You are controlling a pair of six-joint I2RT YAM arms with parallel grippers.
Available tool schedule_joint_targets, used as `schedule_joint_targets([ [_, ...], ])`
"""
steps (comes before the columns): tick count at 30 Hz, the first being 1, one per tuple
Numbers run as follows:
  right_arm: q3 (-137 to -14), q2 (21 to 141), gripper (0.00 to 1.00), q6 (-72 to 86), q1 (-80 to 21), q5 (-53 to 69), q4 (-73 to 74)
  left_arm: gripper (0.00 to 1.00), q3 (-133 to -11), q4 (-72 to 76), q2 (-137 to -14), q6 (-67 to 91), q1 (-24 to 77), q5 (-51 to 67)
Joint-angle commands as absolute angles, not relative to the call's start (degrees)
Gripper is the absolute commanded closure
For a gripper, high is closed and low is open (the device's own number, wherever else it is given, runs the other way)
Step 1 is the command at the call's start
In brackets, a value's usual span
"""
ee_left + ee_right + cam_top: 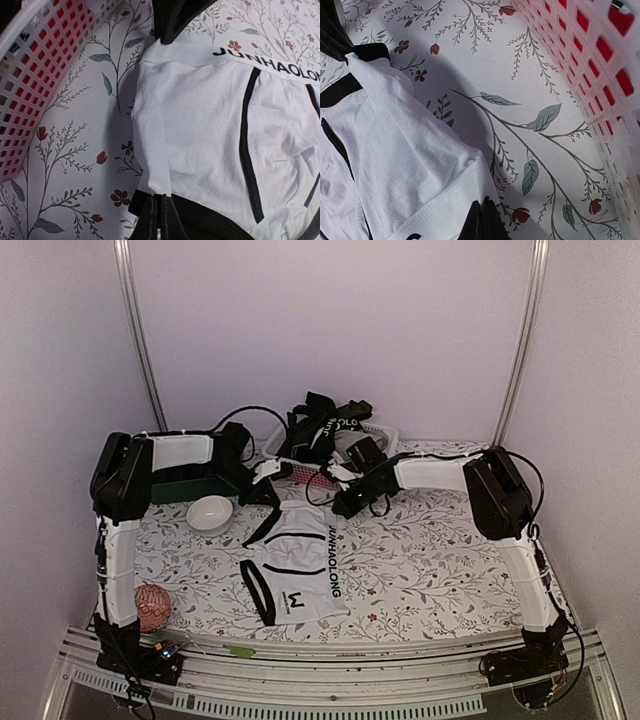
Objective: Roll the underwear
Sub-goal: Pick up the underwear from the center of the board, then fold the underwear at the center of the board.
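Left end effector (161,202) and right end effector (482,210) each pinch closed on the white underwear's (297,570) far corners, apparently starting the roll, which next calls for folding that edge nearward.

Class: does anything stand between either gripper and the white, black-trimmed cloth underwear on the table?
Nothing visible does: the left gripper and right gripper are both shut on the far edge of the white, black-trimmed cloth underwear.

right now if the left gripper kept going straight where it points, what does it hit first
The white underwear: the left gripper is shut on its edge and the cloth lies straight ahead, flat on the table. Farther along that line the right gripper pinches its waistband; depth is unclear.
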State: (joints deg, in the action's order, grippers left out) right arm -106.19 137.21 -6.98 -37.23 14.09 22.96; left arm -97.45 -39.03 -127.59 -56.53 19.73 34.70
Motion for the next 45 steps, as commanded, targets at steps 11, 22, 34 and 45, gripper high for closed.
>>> schedule_joint_targets([
  [11,-94.0,122.1,1.0,-4.4,-36.2,13.6,15.5,1.0,-94.2,-33.4,-118.6,-53.2,18.7,35.0],
  [22,-86.1,114.8,1.0,-3.9,-39.8,18.9,13.9,1.0,-80.2,-33.6,-106.5,-56.5,18.9,38.7],
  [34,-68.3,110.4,1.0,-0.4,-46.9,22.8,11.1,1.0,-55.8,-31.5,-98.3,-59.4,26.1,36.2],
  [45,-65.2,109.3,0.82,4.0,-48.0,25.7,10.6,0.9,-53.1,-27.9,-98.4,-54.5,28.3,34.9],
])
